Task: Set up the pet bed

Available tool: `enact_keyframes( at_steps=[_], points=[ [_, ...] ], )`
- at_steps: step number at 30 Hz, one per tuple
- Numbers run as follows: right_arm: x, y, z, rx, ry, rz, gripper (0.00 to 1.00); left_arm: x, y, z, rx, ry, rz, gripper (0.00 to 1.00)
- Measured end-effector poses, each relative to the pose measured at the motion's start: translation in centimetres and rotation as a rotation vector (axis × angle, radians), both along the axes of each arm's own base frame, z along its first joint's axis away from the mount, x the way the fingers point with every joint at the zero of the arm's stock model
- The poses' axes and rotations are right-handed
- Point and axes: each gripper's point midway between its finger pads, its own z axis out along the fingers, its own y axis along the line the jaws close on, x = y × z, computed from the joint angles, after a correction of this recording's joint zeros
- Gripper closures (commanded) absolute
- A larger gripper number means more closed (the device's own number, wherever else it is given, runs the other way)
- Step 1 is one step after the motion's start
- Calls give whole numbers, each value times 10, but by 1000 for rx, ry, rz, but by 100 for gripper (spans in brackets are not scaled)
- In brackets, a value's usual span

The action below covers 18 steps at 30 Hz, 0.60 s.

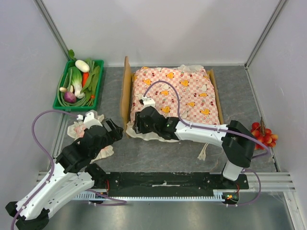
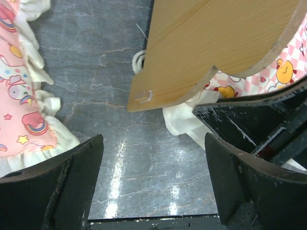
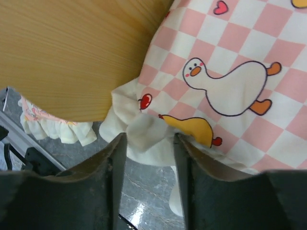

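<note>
- Small light-wood pet bed frame point(image 1: 126, 91) stood at the middle of the grey stone-look table point(image 1: 168, 155), toward the rear. Its curved headboard was upright at the left end.
- Pink-checked frilled mattress with duck prints point(image 1: 177, 93) lay inside the frame and covered the base. Its white frill spilled over the near-left corner onto the table.
- Right gripper point(image 1: 139, 125) was at that corner, just beside the headboard. In the wrist view its jaws stood partly apart around a bunched bit of white frill point(image 3: 141, 132). Could not tell whether they pinched it.
- Left gripper point(image 1: 114, 130) hung over bare table with its jaws spread wide and nothing between them. It was between the headboard and a small pink frilled pillow with cartoon prints point(image 1: 86, 125).
- The pillow lay flat on the table left of the bed, apart from it.
- Green plastic tray of toy vegetables point(image 1: 60, 91) sat at the rear left.
- Cluster of small red and orange fruit point(image 1: 264, 135) sat at the right edge.
</note>
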Motion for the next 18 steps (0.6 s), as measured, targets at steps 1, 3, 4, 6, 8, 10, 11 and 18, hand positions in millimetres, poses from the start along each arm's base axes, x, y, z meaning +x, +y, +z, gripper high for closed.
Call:
enact_keyframes(
  at_steps=[1,3,4,6,8,10,11,18],
  points=[
    [1,0,-2,-3,3,-5,60,1,-2,1,-4,-3,-8,10],
    [5,-1,-6,-8,7,-19,78,1,-6,0,-8,-7,-30,11],
    [8,-3,-7,-11,7,-27,82,1,-9,-1,-9,-9,-44,12],
    [14,-7,-7,-17,0,-39,93,1,-14,-2,-9,-11,-80,14],
    [22,-13,-7,-23,-8,-58,98,1,-21,-1,-9,-24,-130,14],
    [31,-19,-5,-30,-21,-72,100,2,-29,4,-18,-57,-181,15],
    [35,-23,-2,-32,-31,-77,100,2,-32,7,-24,-72,-204,16],
    [60,-46,12,-42,-82,-78,100,6,-61,24,-21,-153,-383,17]
  ],
)
